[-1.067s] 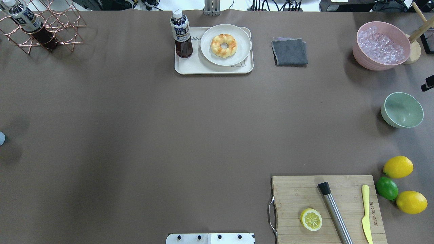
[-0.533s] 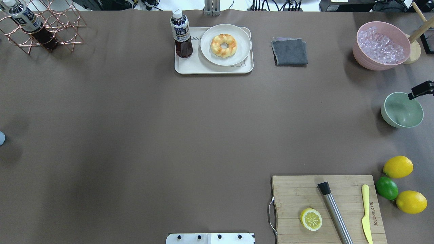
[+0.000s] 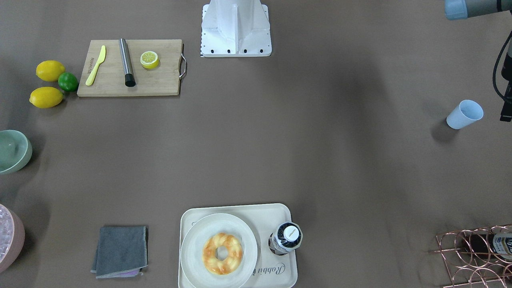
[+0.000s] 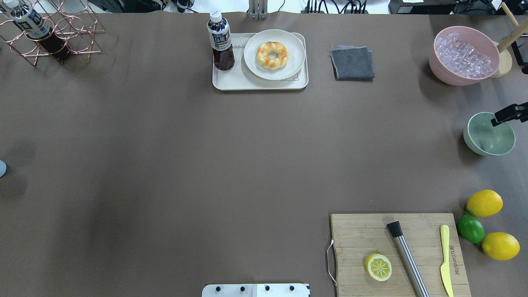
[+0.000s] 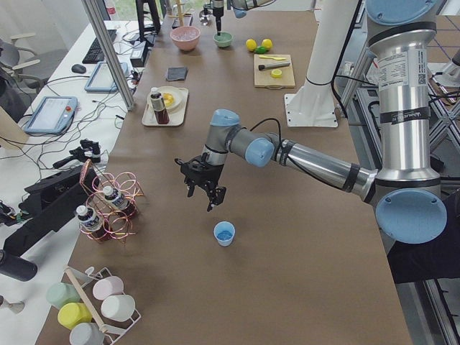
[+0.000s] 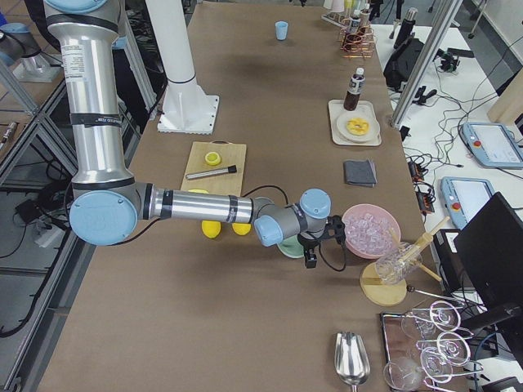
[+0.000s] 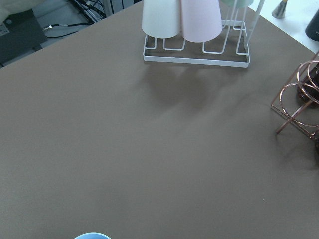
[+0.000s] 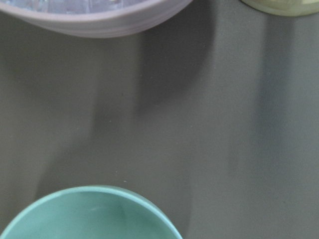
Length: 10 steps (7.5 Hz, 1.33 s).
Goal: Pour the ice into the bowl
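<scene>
The mint-green bowl [image 4: 489, 134] stands near the table's right edge and looks empty; its rim fills the bottom of the right wrist view [image 8: 89, 214]. Clear ice cubes [image 4: 464, 55] fill the pink tub [image 4: 437, 66] behind it. A black part of my right gripper [image 4: 506, 114] hangs over the bowl's far right rim; I cannot tell whether it is open or shut. My left gripper [image 5: 203, 192] hovers beside the light blue cup [image 5: 224, 233] at the table's other end; it is open.
A cutting board [image 4: 354, 231] holds a lemon half, a steel rod and a yellow knife, with lemons and a lime [image 4: 470, 229] beside it. A grey cloth [image 4: 352, 62], a tray [image 4: 231, 82] with bottle and doughnut plate, and a copper rack [image 4: 62, 33] stand at the back.
The black part of my right gripper has moved in from the right edge, leftward and toward me, until it hangs over the bowl's rim. My left gripper has moved too, sideways and down; nothing on the table has moved.
</scene>
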### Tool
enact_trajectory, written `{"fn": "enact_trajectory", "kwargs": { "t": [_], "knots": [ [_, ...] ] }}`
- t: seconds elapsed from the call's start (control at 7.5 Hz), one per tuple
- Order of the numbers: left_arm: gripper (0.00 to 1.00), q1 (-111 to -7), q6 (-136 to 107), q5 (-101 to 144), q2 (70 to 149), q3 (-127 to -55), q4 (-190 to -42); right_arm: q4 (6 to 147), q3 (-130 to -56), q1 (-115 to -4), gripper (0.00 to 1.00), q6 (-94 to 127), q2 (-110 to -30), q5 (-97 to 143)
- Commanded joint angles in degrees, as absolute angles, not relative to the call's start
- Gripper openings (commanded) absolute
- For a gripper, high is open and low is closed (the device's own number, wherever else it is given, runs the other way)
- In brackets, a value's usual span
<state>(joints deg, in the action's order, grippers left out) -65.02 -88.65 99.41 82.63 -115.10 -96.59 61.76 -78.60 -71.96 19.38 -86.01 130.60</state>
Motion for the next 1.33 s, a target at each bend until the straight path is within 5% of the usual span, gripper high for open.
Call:
{"fn": "enact_trajectory", "kwargs": {
  "t": [0.0, 0.27, 1.2],
  "knots": [
    [0.93, -60.58, -96.21, 92.84, 85.94, -116.37, -86.09, 58.81, -76.91, -71.10, 0.63, 19.42, -86.31, 130.34],
    [0.96, -57.93, -101.14, 89.40, 89.63, -115.76, -78.78, 58.36, -77.16, -71.10, 0.00, 19.42, -86.74, 130.60],
    [0.97, -45.37, -118.63, 82.35, 102.12, -103.19, -54.97, 61.15, -82.60, -71.19, 0.00, 19.16, -86.66, 131.83]
  ]
}}
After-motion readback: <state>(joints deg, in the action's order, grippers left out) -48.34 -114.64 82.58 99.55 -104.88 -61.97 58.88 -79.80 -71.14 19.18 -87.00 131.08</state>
